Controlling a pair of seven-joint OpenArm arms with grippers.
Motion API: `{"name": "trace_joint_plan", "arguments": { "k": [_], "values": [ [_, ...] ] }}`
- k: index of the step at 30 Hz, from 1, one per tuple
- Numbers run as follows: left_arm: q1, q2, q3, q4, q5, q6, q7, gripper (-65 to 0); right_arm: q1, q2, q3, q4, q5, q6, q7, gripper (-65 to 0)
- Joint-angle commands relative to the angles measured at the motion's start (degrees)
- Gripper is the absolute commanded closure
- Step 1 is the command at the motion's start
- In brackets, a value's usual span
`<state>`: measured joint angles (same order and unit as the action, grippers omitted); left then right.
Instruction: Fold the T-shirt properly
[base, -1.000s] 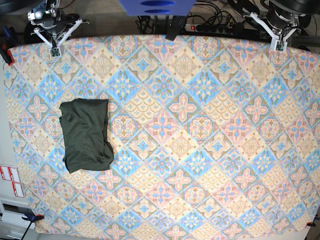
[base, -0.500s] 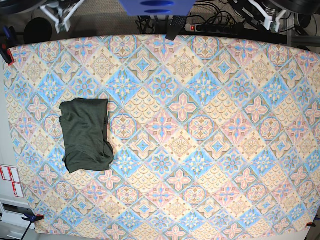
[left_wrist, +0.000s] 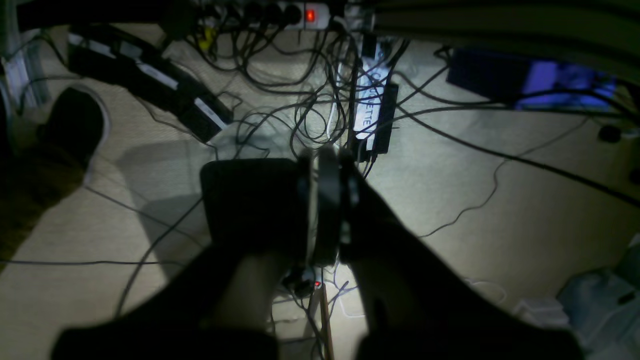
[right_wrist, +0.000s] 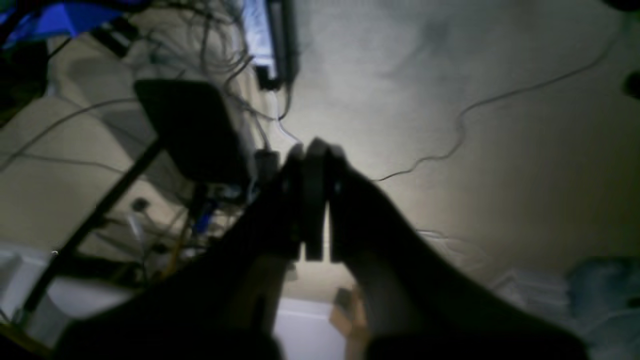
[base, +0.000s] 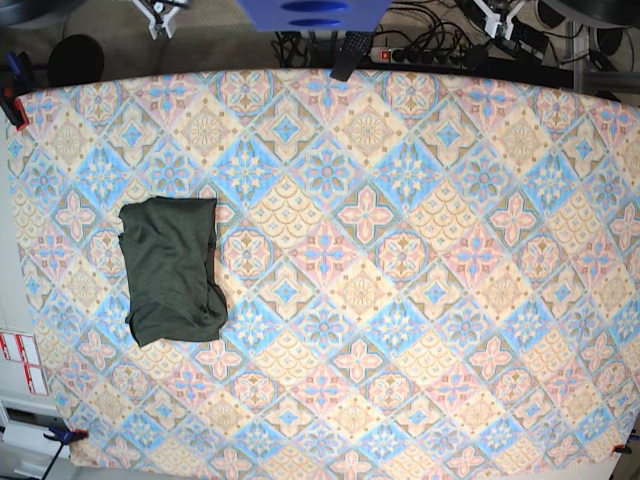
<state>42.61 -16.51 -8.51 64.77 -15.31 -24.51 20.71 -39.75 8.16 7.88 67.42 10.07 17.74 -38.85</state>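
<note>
Below our left wrist camera we see carpeted floor (left_wrist: 500, 200) strewn with tangled cables (left_wrist: 310, 100), a power strip (left_wrist: 295, 12) with a red lit switch along the top edge, and a flat black box (left_wrist: 250, 200) just left of our left pincer (left_wrist: 327, 210). Its jaws are pressed together with nothing between them.

Under the right wrist camera the picture is blurred, yet we make out our right pincer (right_wrist: 312, 200) with its jaws likewise closed on nothing, over pale floor crossed by a thin cable (right_wrist: 475, 115); a dark box (right_wrist: 195, 130) on a stand sits to its left.

From the base view, the T-shirt (base: 172, 268) lies folded into a compact rectangle on the left side of the patterned surface (base: 420, 300), its lower right corner bulging out a little. It rests well apart from both arms, whose tips barely show at the top edge, beyond the far rim. A blue object (base: 312, 12) hangs over the top middle, with the power strip (base: 425, 57) and cords behind the surface.
</note>
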Motion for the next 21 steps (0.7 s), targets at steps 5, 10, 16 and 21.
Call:
{"name": "trace_joint_plan", "arguments": {
  "k": [5,10,16,21],
  "values": [
    [-6.6,-0.5,6.9,-12.1,-0.3,-0.2,-4.4,0.0,4.4,0.7,0.3,-13.0,-0.4,0.0,5.3,0.0],
    [-11.8,-0.5,13.2,-21.6,-0.3,4.2,-9.3,0.0,9.5,0.7,0.3,-26.7,-0.6,0.0,13.7,0.0],
    [-19.4,-0.3,25.6,-34.3,-0.4,10.1,-18.7,0.0,15.3,0.7,0.3,-38.7,-0.6,0.0,20.3,0.0],
    [-26.2,2.9,33.1,-46.9,-0.4,13.3,-25.9,0.0,19.0,0.5,0.3,-44.1,-0.6,0.0,23.7,0.0]
  ]
}}
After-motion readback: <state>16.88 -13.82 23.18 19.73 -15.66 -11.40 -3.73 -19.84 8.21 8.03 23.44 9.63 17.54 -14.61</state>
